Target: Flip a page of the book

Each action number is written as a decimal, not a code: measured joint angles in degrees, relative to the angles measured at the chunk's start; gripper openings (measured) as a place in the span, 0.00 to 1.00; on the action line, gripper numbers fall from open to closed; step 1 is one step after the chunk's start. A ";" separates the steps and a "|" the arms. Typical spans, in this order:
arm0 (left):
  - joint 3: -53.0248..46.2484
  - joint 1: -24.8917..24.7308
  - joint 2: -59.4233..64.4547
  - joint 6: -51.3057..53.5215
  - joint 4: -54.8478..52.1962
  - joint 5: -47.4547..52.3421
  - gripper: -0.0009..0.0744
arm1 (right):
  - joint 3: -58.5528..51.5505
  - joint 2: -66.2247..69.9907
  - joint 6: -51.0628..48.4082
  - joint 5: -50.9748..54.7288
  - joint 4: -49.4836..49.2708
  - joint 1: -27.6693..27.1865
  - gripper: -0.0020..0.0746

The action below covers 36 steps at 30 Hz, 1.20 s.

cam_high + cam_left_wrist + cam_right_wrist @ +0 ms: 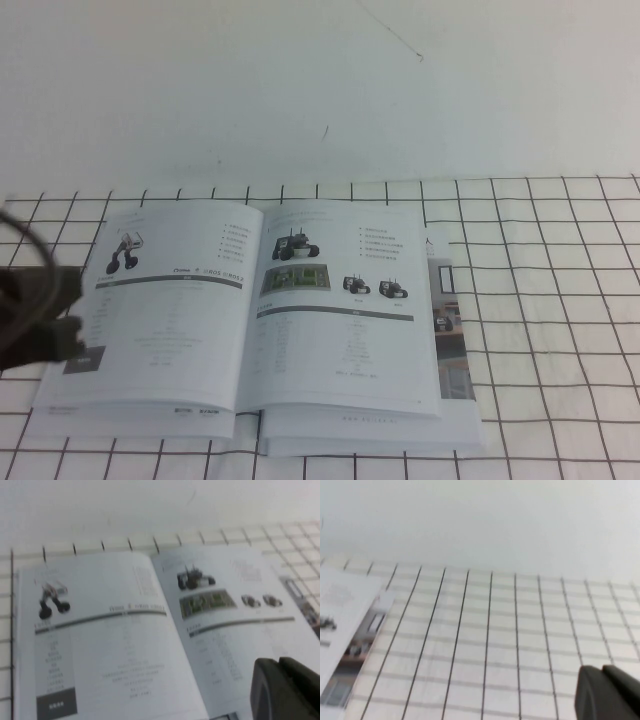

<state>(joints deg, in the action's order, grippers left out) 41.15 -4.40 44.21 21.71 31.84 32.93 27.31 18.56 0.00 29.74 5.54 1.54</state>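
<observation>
— Item one, the right gripper (607,692)?
— Seen only in its own wrist view, lower right corner of the frame. Dark fingers pressed together, nothing between them. It hangs over the grid-lined mat (490,645), touching nothing.

— Item two, the left gripper (285,687)?
— Lower right of its wrist view, a dark blurred mass; I cannot tell whether the jaws are apart. In the high view it sits at the left edge, mid-height, just beside the left margin of the book (180,320).

— Item three, the book?
— Lies open and flat, centre-left of the high view, on wider white sheets (455,340).

— Item four, the page (345,310)?
— The right-hand leaf, flat: black wheeled robots, a green photo, a grey bar. It lies across the spine from the left gripper, and the right gripper is well apart from it.
</observation>
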 joint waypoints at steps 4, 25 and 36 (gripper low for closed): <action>4.66 0.00 15.39 0.09 0.69 2.43 0.01 | 3.32 10.36 -10.57 7.06 -8.94 0.00 0.02; 16.57 0.00 55.16 4.19 4.26 -4.22 0.01 | 28.20 74.37 -51.76 4.23 -45.18 17.03 0.02; 16.57 0.00 61.43 7.17 3.86 -8.03 0.01 | 52.37 97.69 -33.68 11.61 -41.25 18.83 0.46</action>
<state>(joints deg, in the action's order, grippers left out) 57.72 -4.40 105.64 28.88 35.71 24.90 79.67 116.25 -33.68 41.35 -35.71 20.38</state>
